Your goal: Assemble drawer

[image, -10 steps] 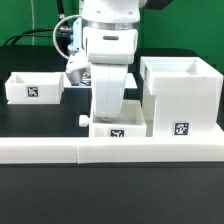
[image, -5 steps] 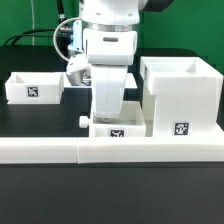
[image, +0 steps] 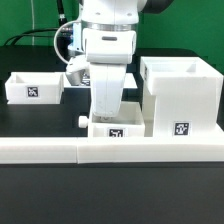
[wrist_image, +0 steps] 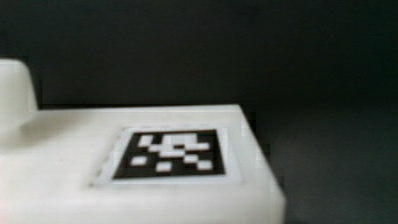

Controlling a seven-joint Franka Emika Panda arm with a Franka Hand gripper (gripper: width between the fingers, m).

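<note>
Found the gripper low on the small tray at lower centre, probably to grasp its wall. Saw the housing just right, likely awaiting it. Could not tell whether jaws apart or clamped.

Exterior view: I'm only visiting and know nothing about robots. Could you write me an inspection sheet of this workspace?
Surface: black table, with white border bars along the near edge.
Job's things: large housing on the exterior view's right. Left tray stands apart. Middle tray is beside the housing, its knob pointing to the exterior view's left. Each part bears a square tag.
Clutter: nothing seen.
Grippers: gripper sits low over the middle tray. Its fingers are hidden, so I cannot tell if it is open or shut.
Cables: dark cable behind the arm.
Surroundings: greenish backdrop, nothing else seen.
</note>
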